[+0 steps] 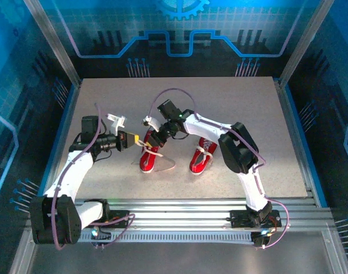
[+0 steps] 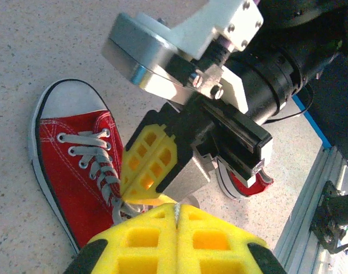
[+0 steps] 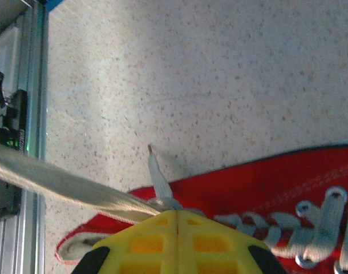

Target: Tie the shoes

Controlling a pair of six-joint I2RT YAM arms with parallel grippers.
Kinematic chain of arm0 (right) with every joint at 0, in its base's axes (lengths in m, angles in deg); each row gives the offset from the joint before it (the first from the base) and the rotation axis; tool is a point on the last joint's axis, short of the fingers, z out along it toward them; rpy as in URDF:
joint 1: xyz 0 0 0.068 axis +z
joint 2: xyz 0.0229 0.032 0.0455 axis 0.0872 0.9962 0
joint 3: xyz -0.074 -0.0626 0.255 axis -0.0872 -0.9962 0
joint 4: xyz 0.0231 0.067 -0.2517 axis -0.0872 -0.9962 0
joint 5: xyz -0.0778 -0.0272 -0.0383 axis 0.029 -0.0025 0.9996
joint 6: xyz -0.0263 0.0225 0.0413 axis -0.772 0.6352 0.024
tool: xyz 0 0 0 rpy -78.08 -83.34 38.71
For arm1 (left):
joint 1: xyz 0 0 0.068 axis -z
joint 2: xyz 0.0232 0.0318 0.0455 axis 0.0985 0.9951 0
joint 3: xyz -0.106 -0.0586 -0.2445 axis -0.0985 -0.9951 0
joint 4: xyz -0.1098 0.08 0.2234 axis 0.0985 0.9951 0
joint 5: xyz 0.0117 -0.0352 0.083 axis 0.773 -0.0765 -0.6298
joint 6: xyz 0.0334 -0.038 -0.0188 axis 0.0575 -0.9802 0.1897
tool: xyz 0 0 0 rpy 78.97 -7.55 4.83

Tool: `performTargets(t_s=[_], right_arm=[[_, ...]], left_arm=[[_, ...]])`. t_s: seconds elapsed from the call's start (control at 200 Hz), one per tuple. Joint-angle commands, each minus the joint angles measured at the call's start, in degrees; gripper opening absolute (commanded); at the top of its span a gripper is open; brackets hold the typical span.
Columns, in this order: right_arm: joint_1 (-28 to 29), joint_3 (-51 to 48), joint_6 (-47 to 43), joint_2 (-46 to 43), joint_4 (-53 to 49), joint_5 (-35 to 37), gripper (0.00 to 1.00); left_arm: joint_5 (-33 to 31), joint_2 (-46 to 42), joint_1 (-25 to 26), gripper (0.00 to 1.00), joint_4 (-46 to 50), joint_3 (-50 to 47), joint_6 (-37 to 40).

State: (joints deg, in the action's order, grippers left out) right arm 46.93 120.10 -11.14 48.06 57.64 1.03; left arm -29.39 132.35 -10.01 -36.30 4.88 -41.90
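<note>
Two red shoes with white toe caps stand side by side mid-table, the left shoe (image 1: pixel 149 161) and the right shoe (image 1: pixel 202 158). Both grippers meet over the left shoe's (image 2: pixel 71 177) lacing. My left gripper (image 1: pixel 137 138) comes in from the left; its yellow pads (image 2: pixel 157 240) are pressed together with a thin strip of white lace (image 2: pixel 178 210) pinched at their tips. My right gripper (image 1: pixel 152 141) reaches in from the right, and its pads (image 3: pixel 214 240) are also shut, on a white lace (image 3: pixel 160 181) above the shoe (image 3: pixel 265 182). Another lace strand (image 3: pixel 54 180) runs taut to the left.
A lace loop (image 1: pixel 165 162) trails on the speckled tabletop (image 1: pixel 237 108) between the shoes. An aluminium rail (image 1: pixel 191 206) runs along the near edge by the arm bases. Blue side walls enclose the table.
</note>
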Motion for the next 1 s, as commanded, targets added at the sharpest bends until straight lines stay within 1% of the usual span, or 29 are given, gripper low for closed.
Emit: performTargets(t_s=[0.0, 0.14, 0.315, 0.55, 0.64, 0.74, 0.765, 0.8, 0.82, 0.885, 0.935, 0.991], right_arm=[[-0.75, -4.78, 3.12, -5.28, 6.02, 1.92, 0.00], [-0.97, -8.67, 4.93, -7.55, 10.50, 2.99, 0.00], [-1.05, -12.26, 6.97, -9.43, 15.22, 4.35, 0.00], [-1.15, -16.87, 9.46, -12.25, 23.49, 6.02, 0.00], [-1.15, -17.96, 9.86, -12.85, 25.17, 6.27, 0.00], [-1.05, -17.52, 9.51, -12.26, 24.39, 5.27, 0.00], [-0.98, -17.38, 9.32, -12.00, 24.18, 4.89, 0.00], [-0.94, -17.41, 9.15, -11.88, 23.97, 4.50, 0.00], [-0.97, -17.54, 9.09, -11.77, 23.99, 4.30, 0.00], [-0.97, -17.90, 8.91, -11.58, 24.31, 3.25, 0.00], [-0.97, -17.99, 8.76, -11.53, 24.20, 2.85, 0.00], [-0.97, -17.90, 8.36, -11.45, 23.88, 2.54, 0.00]], left_arm=[[-1.78, -1.72, -0.81, 0.00, 3.28, -0.54, 1.69], [-2.81, -2.46, -1.34, 0.00, 3.73, -0.98, 1.12], [-6.41, -3.10, -2.30, 0.00, 5.13, -1.42, -0.37], [-7.81, -2.61, -3.64, 0.00, 6.20, -1.95, -1.70], [-8.50, -2.05, -3.89, 0.00, 6.30, -2.21, -1.65], [-9.33, -1.47, -3.90, 0.00, 6.22, -2.23, -0.70], [-9.91, -1.51, -3.86, 0.07, 6.13, -2.21, -0.39], [-11.14, -1.84, -3.93, 0.21, 6.20, -2.13, 0.03], [-12.01, -2.13, -3.97, 0.27, 6.21, -2.04, 0.34], [-13.62, -3.69, -4.07, 0.35, 6.12, -1.71, 2.34], [-14.27, -5.27, -4.16, 0.43, 5.67, -1.30, 3.85], [-14.07, -6.78, -4.25, 0.46, 4.87, -0.77, 6.92]])
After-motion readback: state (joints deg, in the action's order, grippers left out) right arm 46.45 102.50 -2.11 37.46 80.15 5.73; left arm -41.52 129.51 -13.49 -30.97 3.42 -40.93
